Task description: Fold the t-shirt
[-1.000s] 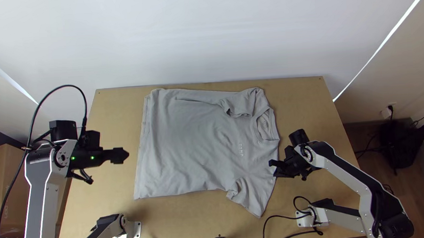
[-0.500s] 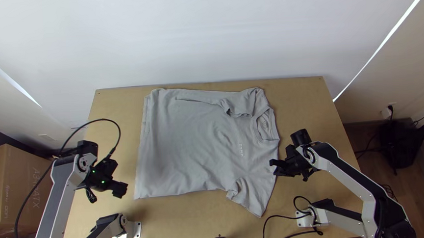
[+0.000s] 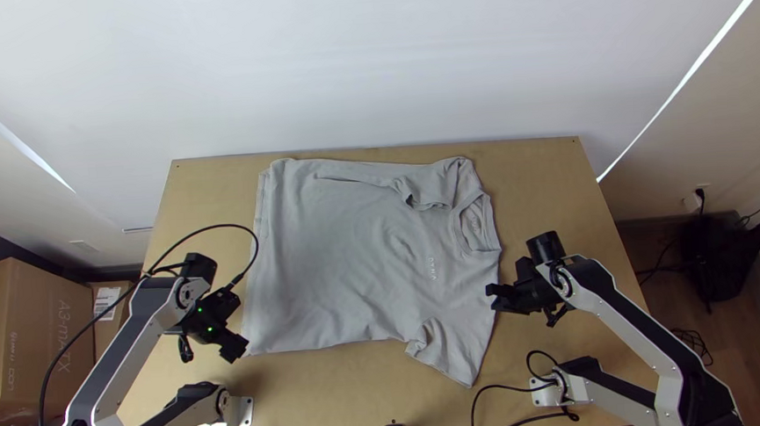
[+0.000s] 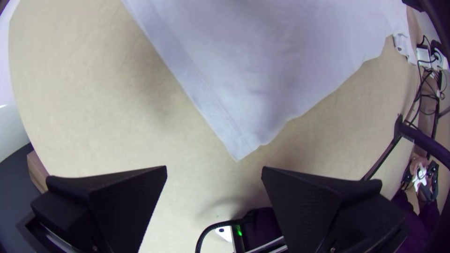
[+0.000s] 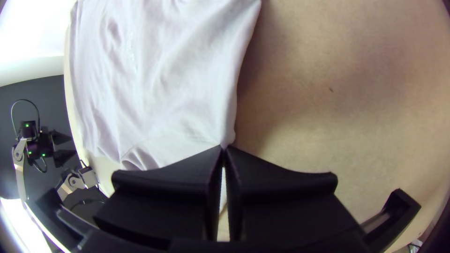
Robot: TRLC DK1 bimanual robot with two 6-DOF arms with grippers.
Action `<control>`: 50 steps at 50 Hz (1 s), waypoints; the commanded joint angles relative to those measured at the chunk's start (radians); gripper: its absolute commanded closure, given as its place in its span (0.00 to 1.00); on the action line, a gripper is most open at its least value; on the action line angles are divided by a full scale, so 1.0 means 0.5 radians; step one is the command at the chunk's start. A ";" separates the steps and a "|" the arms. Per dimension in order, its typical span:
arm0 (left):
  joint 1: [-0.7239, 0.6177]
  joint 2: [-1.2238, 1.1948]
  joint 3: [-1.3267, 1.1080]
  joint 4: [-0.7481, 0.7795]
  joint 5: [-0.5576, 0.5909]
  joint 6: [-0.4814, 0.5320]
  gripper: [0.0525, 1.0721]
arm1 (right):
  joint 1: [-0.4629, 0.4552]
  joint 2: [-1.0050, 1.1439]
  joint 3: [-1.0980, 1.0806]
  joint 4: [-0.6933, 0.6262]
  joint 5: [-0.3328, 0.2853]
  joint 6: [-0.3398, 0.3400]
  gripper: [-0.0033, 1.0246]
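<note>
As seen in the top view, noted a light wooden table [image 3: 536, 177] beneath both grippers and a white wall [image 3: 370, 55] beyond them. Outward from the left gripper [image 3: 234, 349], below table height, recorded a cardboard box [image 3: 44, 339]; outward from the right gripper [image 3: 492, 296], a dark bag [image 3: 722, 258] on a wooden floor [image 3: 740, 341]. Found the T-shirt [image 3: 338, 251] spread between the two grippers, hem toward the left one, collar [image 3: 476, 225] just beyond the right one, with the far sleeve [image 3: 427, 191] turned in over the body.

In the left wrist view, observed bare tabletop under and around the gripper [image 4: 214, 171], with dark cables off to one side. Recorded fingers [image 4: 129, 201] as widely parted, released, holding nothing. Just ahead of the gap, apart from both tips, located a hem corner [image 4: 238, 149] lying flat.

In the right wrist view, noted tabletop on one side of the gripper [image 5: 223, 147] and cloth on the other, with creases running away from the tips. Recorded as clenched, with fingertips practically together, grasping the T-shirt by the edge at the shoulder.
</note>
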 commanded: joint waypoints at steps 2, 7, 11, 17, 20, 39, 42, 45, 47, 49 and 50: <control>-0.139 0.082 -0.084 0.040 -0.014 -0.118 0.05 | -0.020 -0.043 -0.045 -0.030 -0.010 0.006 0.97; -0.231 0.119 -0.117 0.102 -0.014 -0.186 0.05 | -0.039 -0.061 -0.042 -0.030 -0.010 0.006 0.97; -0.280 0.156 -0.145 0.135 -0.014 -0.226 0.05 | -0.063 -0.073 -0.051 -0.030 -0.010 0.002 0.97; -0.311 0.205 -0.179 0.154 -0.014 -0.250 0.05 | -0.072 -0.092 -0.058 -0.030 -0.007 0.002 0.97; -0.326 0.214 -0.197 0.157 -0.014 -0.256 0.05 | -0.078 -0.101 -0.054 -0.030 -0.010 -0.001 0.97; -0.372 0.239 -0.289 0.378 0.106 -0.324 0.17 | -0.082 -0.110 -0.039 -0.030 -0.010 0.002 0.97; -0.366 0.233 -0.295 0.387 0.109 -0.318 0.17 | -0.082 -0.110 -0.045 -0.030 -0.010 -0.001 0.97; -0.366 0.220 -0.314 0.396 0.109 -0.299 0.18 | -0.082 -0.110 -0.048 -0.030 -0.010 -0.001 0.97; -0.366 0.211 -0.317 0.396 0.112 -0.290 0.25 | -0.082 -0.113 -0.048 -0.030 -0.010 -0.001 0.97; -0.366 0.208 -0.317 0.396 0.161 -0.269 0.35 | -0.082 -0.116 -0.048 -0.030 -0.010 0.002 0.97; -0.366 0.208 -0.317 0.396 0.167 -0.259 0.40 | -0.082 -0.119 -0.048 -0.030 -0.010 0.002 0.97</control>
